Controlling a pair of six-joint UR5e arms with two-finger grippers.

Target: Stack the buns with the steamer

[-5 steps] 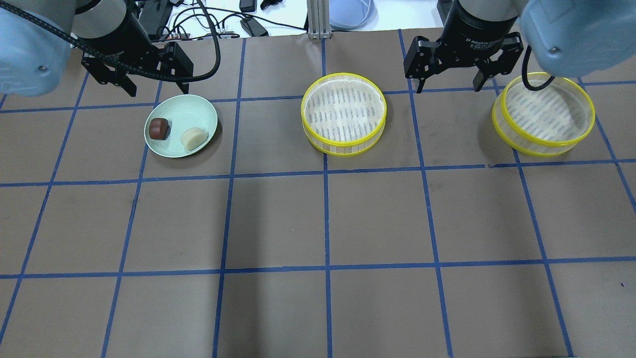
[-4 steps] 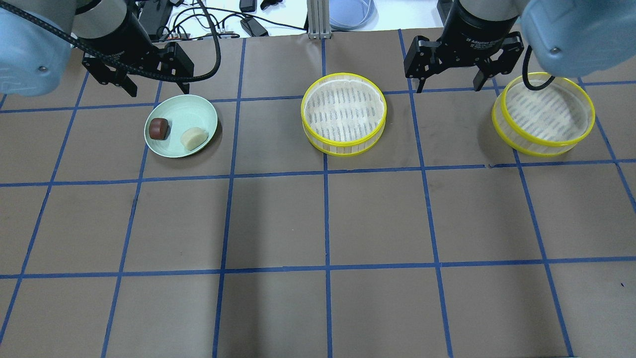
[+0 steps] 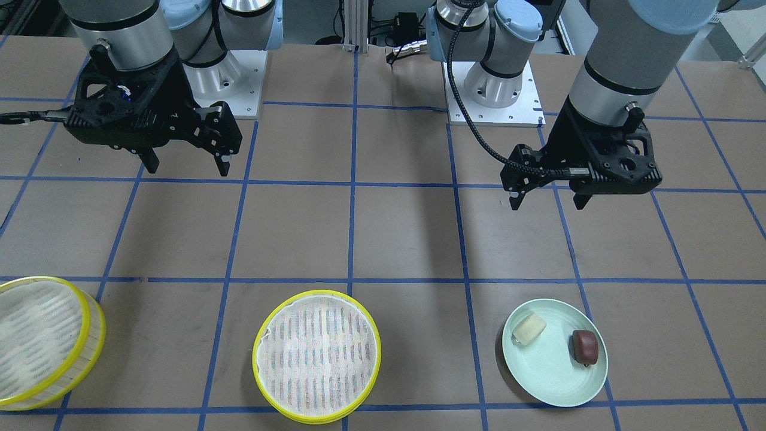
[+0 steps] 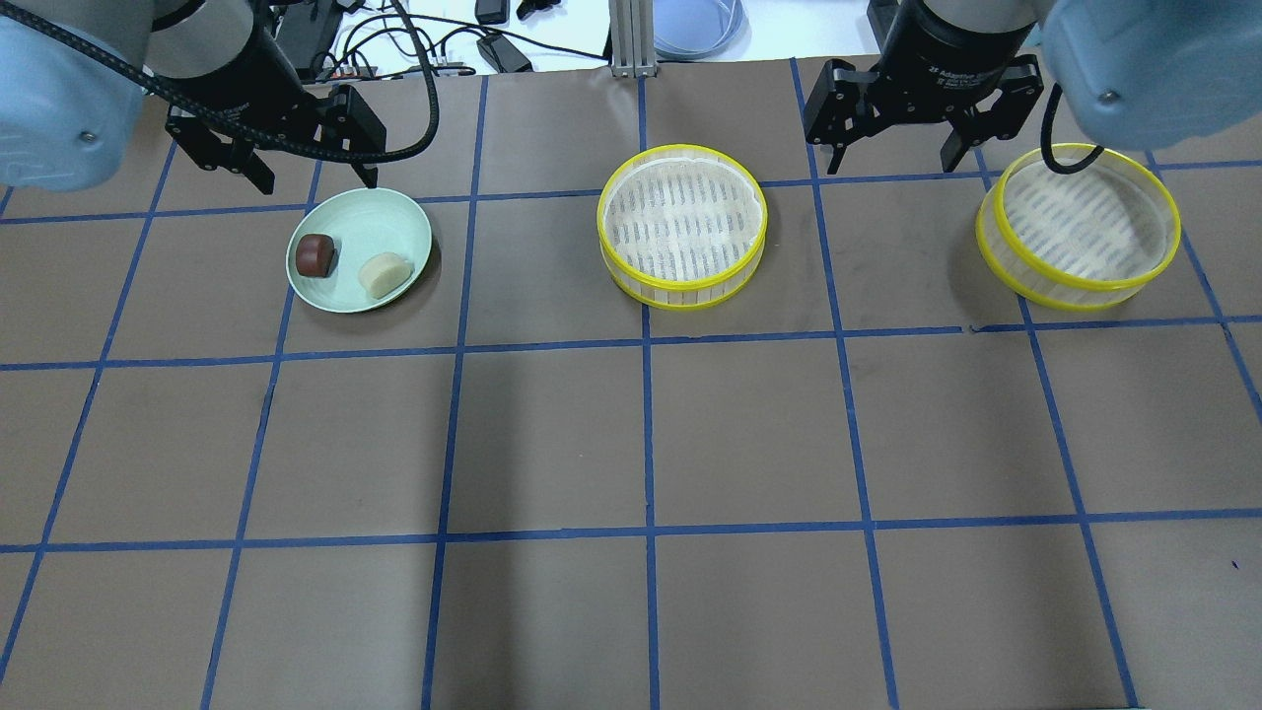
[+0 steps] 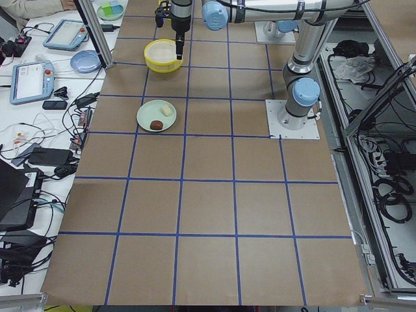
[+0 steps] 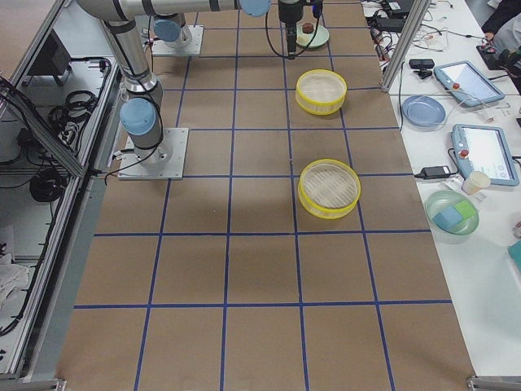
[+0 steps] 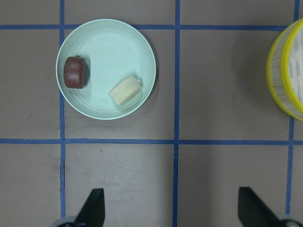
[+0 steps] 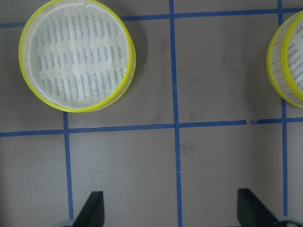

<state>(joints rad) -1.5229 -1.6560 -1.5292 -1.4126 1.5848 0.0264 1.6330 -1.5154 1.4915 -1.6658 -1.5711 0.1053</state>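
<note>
Shifted slightly, right pincer (image 4: 894,168), wide like left pincer (image 4: 317,184), seemingly reads "2F Adaptive".

The left gripper (image 3: 545,205) and right gripper (image 3: 187,169) are black. Arm tubes (image 3: 634,54) are silver, with pale blue joint caps (image 3: 517,18). A braided black cable (image 3: 473,136) runs above the left gripper.

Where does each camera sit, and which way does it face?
Front-facing: across the table, facing the robot; left gripper, right gripper show.
Overhead: behind the robot, looking down; both grippers at top.
Exterior left: table end by the plate.
Exterior right: opposite end, by right tier.
Left wrist: straight down on brown bun, white bun; own fingertips.
Right wrist: straight down on middle tier; own fingertips.
Shared: both wrists see that tier.
</note>
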